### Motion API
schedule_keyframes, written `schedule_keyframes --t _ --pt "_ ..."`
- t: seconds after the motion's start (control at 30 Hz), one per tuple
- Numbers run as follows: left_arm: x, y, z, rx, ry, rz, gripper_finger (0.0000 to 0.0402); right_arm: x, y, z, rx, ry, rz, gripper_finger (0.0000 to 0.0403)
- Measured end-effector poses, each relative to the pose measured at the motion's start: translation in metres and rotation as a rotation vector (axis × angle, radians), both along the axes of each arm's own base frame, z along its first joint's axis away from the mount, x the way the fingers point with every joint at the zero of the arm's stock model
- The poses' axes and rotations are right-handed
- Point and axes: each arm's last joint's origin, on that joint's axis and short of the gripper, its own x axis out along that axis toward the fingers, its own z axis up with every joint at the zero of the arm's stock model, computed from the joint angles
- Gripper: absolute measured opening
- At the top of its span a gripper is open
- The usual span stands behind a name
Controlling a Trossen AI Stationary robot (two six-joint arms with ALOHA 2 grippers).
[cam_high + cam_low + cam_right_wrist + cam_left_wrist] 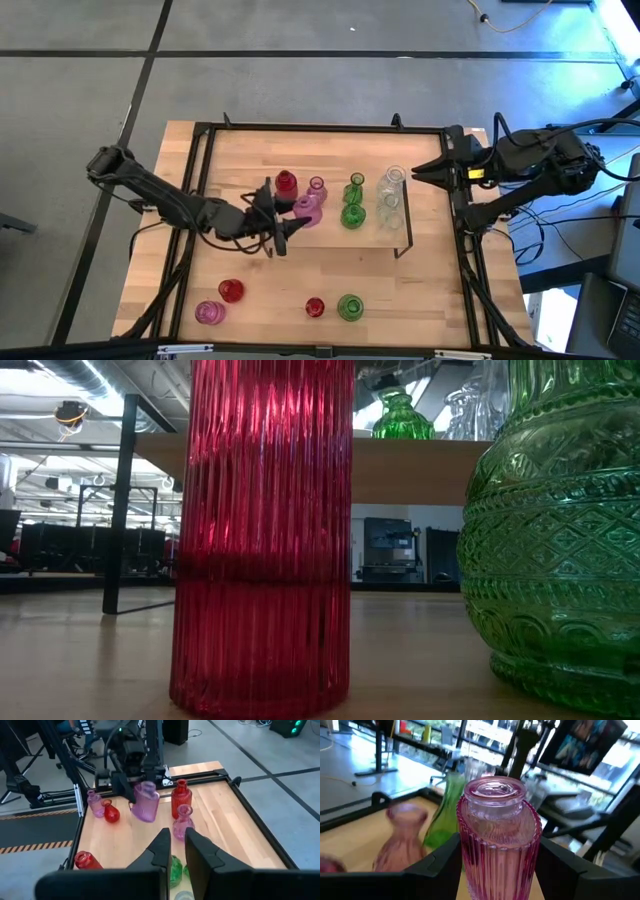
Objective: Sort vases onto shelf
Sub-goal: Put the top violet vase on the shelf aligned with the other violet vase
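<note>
Left gripper [282, 216]: clamped on a ribbed pink vase [307, 209], held at the shelf's [330, 232] left end.
Shelf row: red vase [286, 184], pink, two green, three clear.
Table front: four vases left standing.
Right gripper [418, 172]: nearly shut, empty, beside shelf's right end.

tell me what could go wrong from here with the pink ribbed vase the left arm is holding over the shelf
1. The left gripper holds the ribbed pink vase close beside the round pink vase and the red bottle vase; lowering it could knock either over.
2. The shelf already carries green vases and clear vases in tight rows, so one tipped vase might topple its neighbours.
3. The smooth glass may slip in the jaws.
</note>
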Motion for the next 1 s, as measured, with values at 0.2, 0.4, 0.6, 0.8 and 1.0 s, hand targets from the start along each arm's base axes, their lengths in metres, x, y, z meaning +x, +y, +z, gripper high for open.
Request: schedule_keyframes --t 0.2,0.4,0.6,0.8,1.0 --pt "0.001 -0.001 -0.021 -0.036 0.039 -0.021 0.0198 0.0 0.0 0.0 -0.006 -0.001 -0.011 0.004" --pt "0.011 -0.006 -0.038 -0.042 0.08 -0.043 0.0198 0.0 -0.001 0.0 -0.014 -0.004 -0.031 0.004" --pt "0.021 -0.009 -0.056 -0.034 0.124 -0.027 0.0198 0.0 -0.001 0.0 0.008 -0.006 -0.041 0.004" --pt "0.027 -0.006 -0.067 -0.006 0.163 0.0 0.0198 0.0 -0.001 0.0 0.016 -0.007 -0.045 0.004" --pt "0.031 -0.005 -0.072 -0.039 0.171 -0.028 0.0199 0.001 -0.001 0.001 0.019 -0.013 -0.045 0.004"
